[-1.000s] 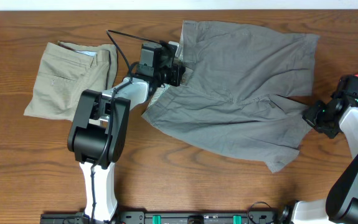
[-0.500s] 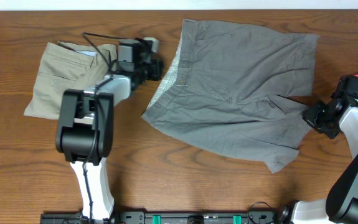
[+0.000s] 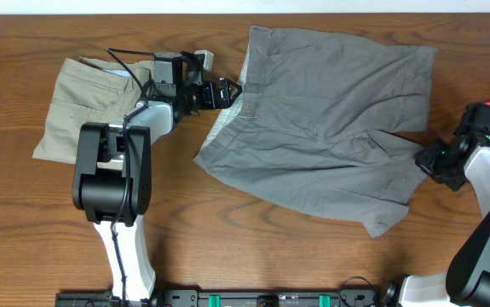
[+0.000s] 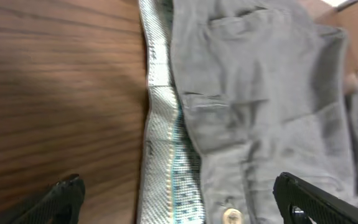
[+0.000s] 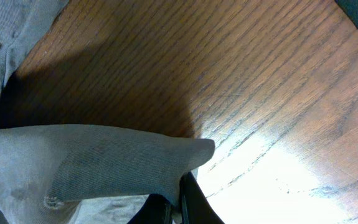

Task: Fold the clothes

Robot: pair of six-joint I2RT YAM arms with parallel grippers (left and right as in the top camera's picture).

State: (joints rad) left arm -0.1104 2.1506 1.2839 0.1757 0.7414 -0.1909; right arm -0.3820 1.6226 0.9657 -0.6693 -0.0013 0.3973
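You had the wrinkled medium-grey cotton shorts (image 3: 330, 128) lying flat and unfolded right of centre, left gripper (image 3: 226, 91) gaping empty beside the waistband (image 4: 166, 155), right gripper (image 3: 422, 159) clenched on a leg hem (image 5: 122, 162) (every fold left to make).

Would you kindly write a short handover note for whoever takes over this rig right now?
Left end effector: open and empty, at the waistband edge of the grey shorts, over the pale lining.
Right end effector: shut on an edge of the grey shorts at their right side.
Grey shorts: spread out and wrinkled on the table, not yet folded.
Beige shorts: to the left, apparently already folded.
Left to do: grip the waistband and fold the grey shorts.
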